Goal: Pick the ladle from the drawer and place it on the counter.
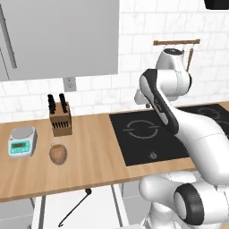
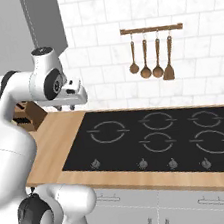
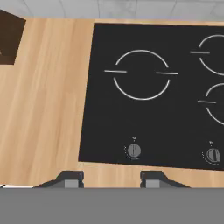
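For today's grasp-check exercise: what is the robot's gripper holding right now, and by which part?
Nothing. The gripper is open and empty above the counter; the ladle lies in the drawer.

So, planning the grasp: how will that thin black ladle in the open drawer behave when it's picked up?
The thin black long-handled ladle looks rigid and probably light, being so slender. Its thin handle lies flat on the white drawer floor, so it may slip between the fingers or pivot if gripped off-centre. The small cup end, near the wood counter edge, could make it swing slightly.

Glossy white, rounded arm links with dark grey joint rings and caps; gripper (image 3: 112, 179) tipped by two small dark fingers.
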{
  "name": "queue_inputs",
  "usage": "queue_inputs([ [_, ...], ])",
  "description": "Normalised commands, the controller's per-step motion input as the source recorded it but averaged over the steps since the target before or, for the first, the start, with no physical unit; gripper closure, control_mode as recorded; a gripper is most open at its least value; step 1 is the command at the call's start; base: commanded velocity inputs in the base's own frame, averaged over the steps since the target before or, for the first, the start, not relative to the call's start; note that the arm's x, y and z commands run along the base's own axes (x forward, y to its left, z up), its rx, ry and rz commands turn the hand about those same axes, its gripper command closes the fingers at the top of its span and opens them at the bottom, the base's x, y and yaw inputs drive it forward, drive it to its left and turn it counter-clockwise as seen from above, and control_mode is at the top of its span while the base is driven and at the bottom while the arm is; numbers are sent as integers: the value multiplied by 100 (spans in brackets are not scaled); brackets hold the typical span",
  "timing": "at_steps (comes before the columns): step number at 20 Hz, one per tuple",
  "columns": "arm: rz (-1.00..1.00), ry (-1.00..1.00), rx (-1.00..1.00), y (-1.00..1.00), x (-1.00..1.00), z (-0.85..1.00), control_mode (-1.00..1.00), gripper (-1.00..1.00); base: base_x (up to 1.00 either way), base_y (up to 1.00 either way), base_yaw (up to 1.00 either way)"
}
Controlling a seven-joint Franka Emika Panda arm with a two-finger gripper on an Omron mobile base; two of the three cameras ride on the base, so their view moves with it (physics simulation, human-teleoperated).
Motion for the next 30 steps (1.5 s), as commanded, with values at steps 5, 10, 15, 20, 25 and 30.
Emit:
queue_inputs([
  [5,-1,0,0,0,-53,-1,-100,-100,0,0,0],
  [10,0,0,-5,4,-100,-13,-100,-100,0,0,0],
  [15,0,-1,0,1,-99,-26,-100,-100,0,0,0],
  [20,1,-8,-1,0,-31,-24,100,-100,-24,-10,8],
  [25,0,0,0,0,0,0,100,-100,-43,-51,39],
  [30,0,0,0,0,0,0,100,-100,-8,-61,73],
])
